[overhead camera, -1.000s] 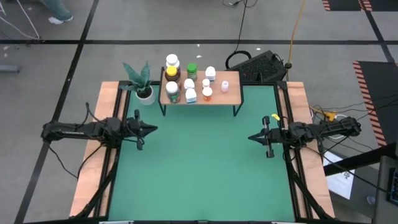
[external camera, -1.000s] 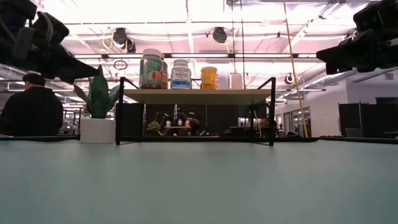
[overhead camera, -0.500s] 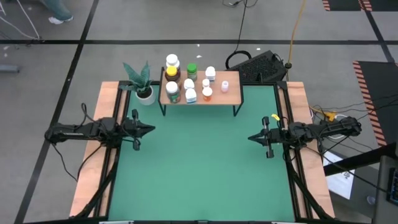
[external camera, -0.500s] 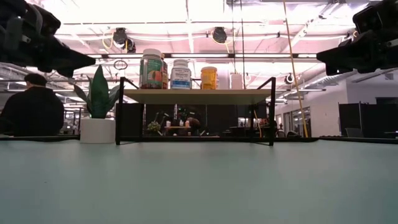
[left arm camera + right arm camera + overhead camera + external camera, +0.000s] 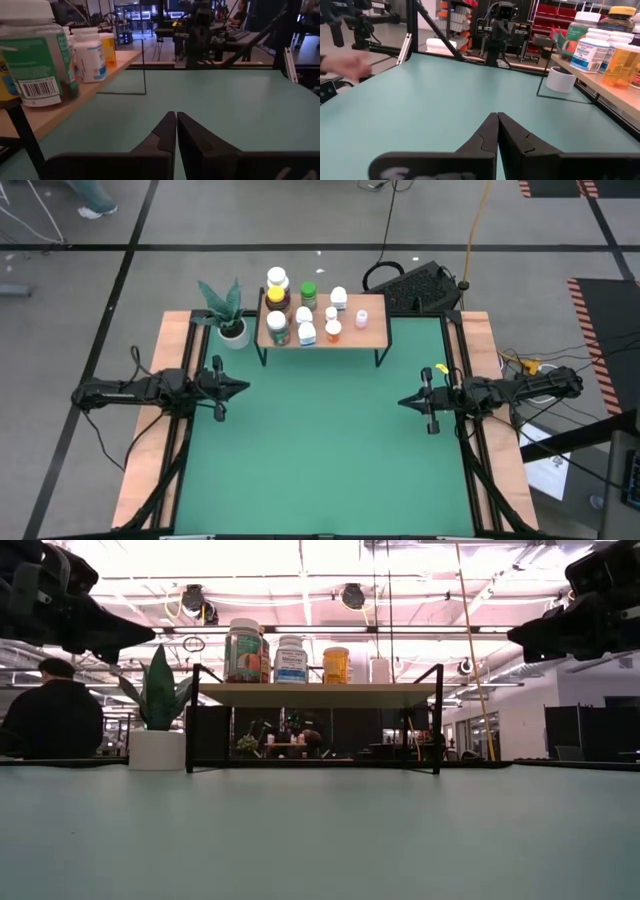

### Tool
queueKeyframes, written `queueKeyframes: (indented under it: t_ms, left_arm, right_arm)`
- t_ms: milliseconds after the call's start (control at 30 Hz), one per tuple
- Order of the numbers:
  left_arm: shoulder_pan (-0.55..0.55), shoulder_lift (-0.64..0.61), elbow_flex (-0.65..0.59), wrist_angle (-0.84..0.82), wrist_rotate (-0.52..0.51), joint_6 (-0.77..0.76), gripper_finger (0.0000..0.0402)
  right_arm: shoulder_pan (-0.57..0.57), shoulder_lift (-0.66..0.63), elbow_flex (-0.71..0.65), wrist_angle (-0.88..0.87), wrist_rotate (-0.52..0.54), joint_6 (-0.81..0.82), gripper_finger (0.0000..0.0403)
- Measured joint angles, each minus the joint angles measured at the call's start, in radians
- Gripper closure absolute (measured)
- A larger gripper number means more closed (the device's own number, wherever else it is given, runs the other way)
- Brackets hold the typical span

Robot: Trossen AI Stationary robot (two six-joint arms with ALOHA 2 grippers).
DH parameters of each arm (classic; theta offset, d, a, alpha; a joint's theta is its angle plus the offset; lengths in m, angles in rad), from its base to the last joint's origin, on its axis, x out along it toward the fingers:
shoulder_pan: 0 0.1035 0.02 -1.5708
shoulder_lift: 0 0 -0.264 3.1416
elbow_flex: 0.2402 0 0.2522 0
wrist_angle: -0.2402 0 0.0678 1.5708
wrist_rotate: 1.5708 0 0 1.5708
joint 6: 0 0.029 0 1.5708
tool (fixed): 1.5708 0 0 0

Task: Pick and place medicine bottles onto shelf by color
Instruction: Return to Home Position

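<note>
The shelf (image 5: 322, 332), a light-wood board on thin black legs, stands at the table's far middle. Several medicine bottles stand upright on it: an amber one (image 5: 277, 281), a green one (image 5: 309, 293), a white-and-blue one (image 5: 306, 332), an orange one (image 5: 333, 330) and a pale pink one (image 5: 361, 318). My left gripper (image 5: 246, 388) hovers shut and level at the table's left edge, pointing right. My right gripper (image 5: 402, 402) hovers shut and level at the right edge, pointing left. Both are well clear of the shelf, with nothing between their fingers (image 5: 170, 125) (image 5: 492, 125).
A white pot with a green plant (image 5: 230, 320) stands just left of the shelf. The green tabletop (image 5: 320, 450) between the arms holds nothing. A black chair stands beyond the far right corner. A person's blurred hand (image 5: 350, 65) shows beyond the table.
My left gripper has risen a little and drawn back slightly toward the table's left edge. It has stayed shut.
</note>
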State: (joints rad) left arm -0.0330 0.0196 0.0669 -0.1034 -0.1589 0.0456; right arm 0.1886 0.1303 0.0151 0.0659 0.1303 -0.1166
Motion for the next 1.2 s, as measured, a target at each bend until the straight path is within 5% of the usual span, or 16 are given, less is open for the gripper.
queueKeyframes:
  t_ms: [433,1200]
  left_arm:
    - [0.000,0.000,0.000,0.001,0.000,0.000,0.0382]
    - [0.000,0.000,0.000,0.001,0.000,0.001,0.0382]
  right_arm:
    - [0.000,0.000,0.000,0.202,0.000,-0.106,0.0403]
    - [0.000,0.000,0.000,0.206,0.000,-0.106,0.0403]
